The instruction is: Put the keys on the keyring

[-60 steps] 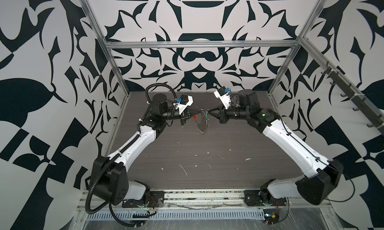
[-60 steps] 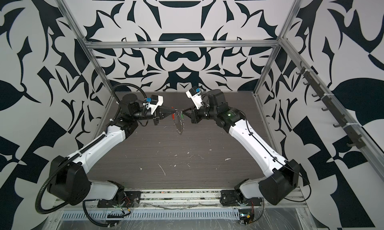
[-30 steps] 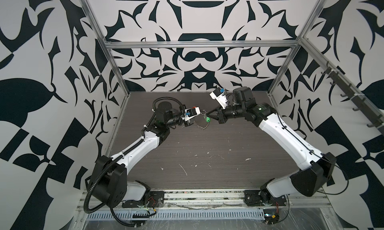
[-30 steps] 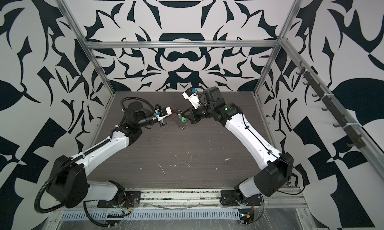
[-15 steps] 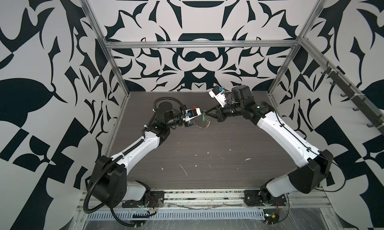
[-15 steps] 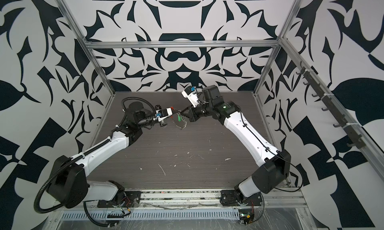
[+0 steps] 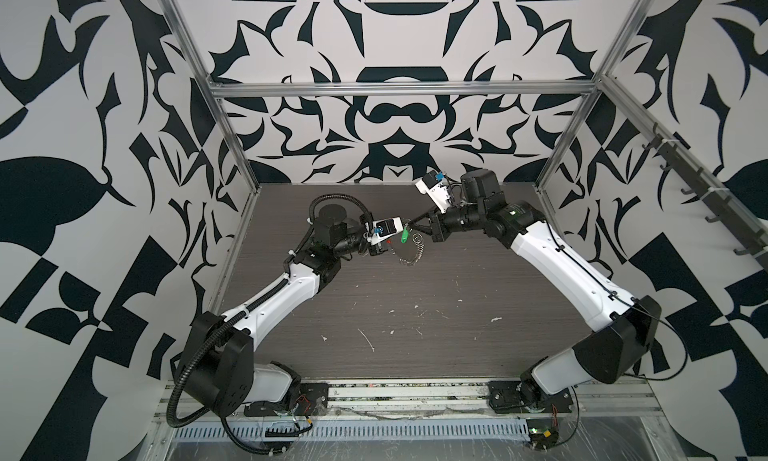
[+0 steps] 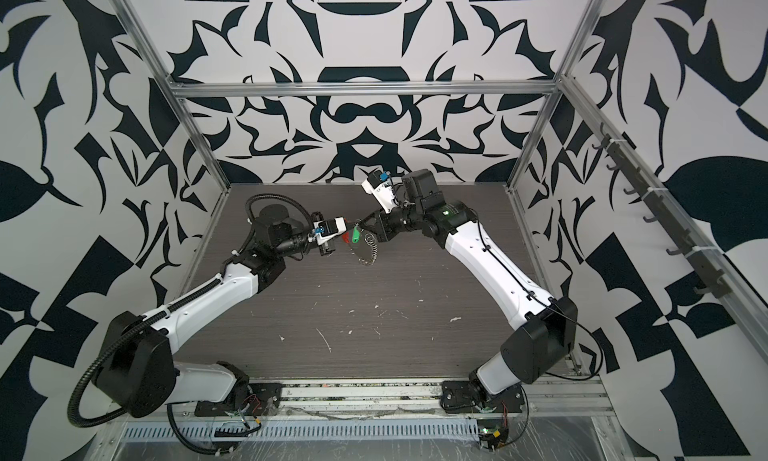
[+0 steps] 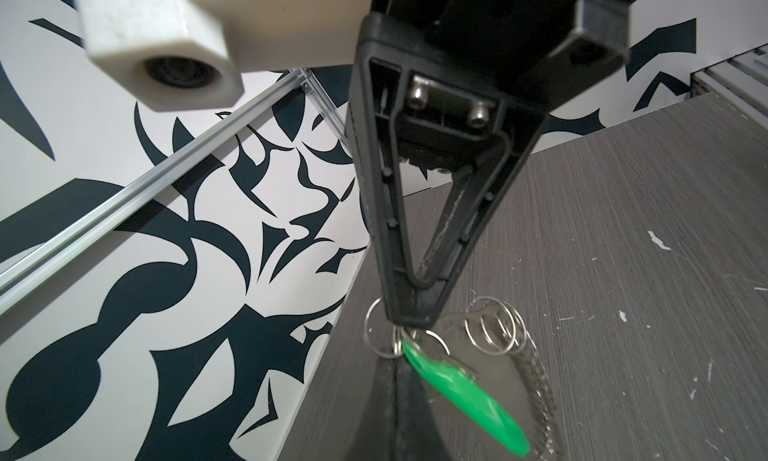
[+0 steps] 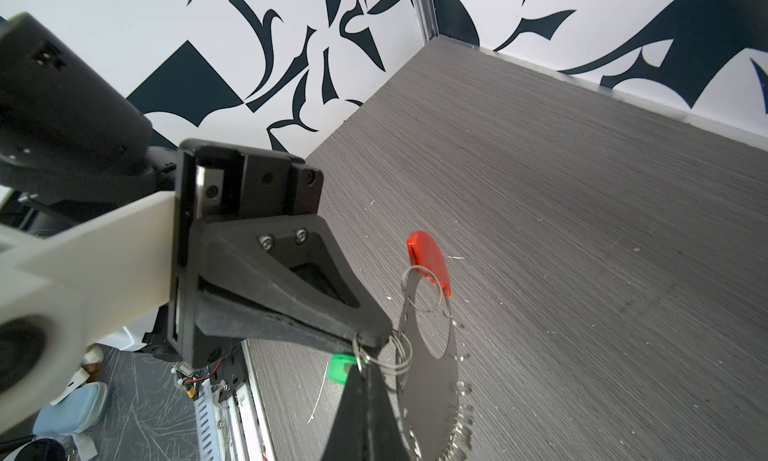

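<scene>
L gripper [image 10: 376, 338] on keyring's [image 10: 428, 367] left, jaws together, pinching a wire ring at its top edge. R gripper [image 9: 411, 319] opp., on keyring's right, jaws clamped on green key's [image 9: 461, 392] ring; tips nearly touch. Key hangs at keyring's top, w/ red tag [image 10: 430, 259] nearby. Keyring hangs above table [image 7: 415, 313].
</scene>
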